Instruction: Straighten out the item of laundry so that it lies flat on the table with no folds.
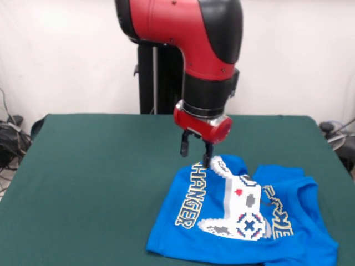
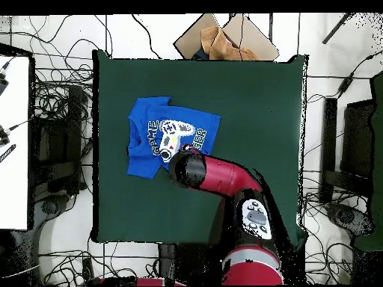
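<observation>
The bright blue T-shirt (image 1: 186,235) lies print side up on the green table (image 1: 100,177), at the front right in the front view, and runs off the lower edge there. Its far edge is rumpled. My gripper (image 1: 195,154) hangs over that far edge, near the "CHANGER" lettering. It is open, and one fingertip (image 1: 206,160) is at or just above the cloth. In the overhead view the shirt (image 2: 153,123) lies at the table's (image 2: 254,105) upper left. The arm's red wrist (image 2: 191,168) hides the gripper and one corner of the shirt.
The black pedestal column (image 1: 152,77) stands behind the table's far edge. In the overhead view a cardboard box (image 2: 224,37) sits past the table's top edge. Cables lie on the floor all round, and a white surface (image 2: 13,142) stands at the left.
</observation>
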`<state>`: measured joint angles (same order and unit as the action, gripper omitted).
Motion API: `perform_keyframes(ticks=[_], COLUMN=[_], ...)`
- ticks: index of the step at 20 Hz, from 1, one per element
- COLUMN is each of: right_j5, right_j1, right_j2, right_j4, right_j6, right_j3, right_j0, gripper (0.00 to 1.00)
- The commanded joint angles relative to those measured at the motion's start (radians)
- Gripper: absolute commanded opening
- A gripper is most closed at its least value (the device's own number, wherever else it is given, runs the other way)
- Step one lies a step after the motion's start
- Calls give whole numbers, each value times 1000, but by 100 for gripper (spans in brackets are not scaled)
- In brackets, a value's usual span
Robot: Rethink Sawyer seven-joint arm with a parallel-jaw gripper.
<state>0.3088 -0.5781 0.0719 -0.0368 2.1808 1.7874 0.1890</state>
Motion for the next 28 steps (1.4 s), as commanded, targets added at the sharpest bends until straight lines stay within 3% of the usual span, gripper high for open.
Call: perform_keyframes(ticks=[1, 3, 11, 22, 28], right_j5=[0, 19, -56, -108, -44], right_j1=[4, -18, 4, -25, -94], right_j2=[26, 58, 86, 52, 50], right_j4=[-81, -95, -129, -132, -129], right_j6=[249, 272, 278, 214, 181], right_j3=[68, 77, 113, 192, 211], right_j0=[-68, -112, -147, -60, -27], gripper=[100, 100, 100, 100, 100])
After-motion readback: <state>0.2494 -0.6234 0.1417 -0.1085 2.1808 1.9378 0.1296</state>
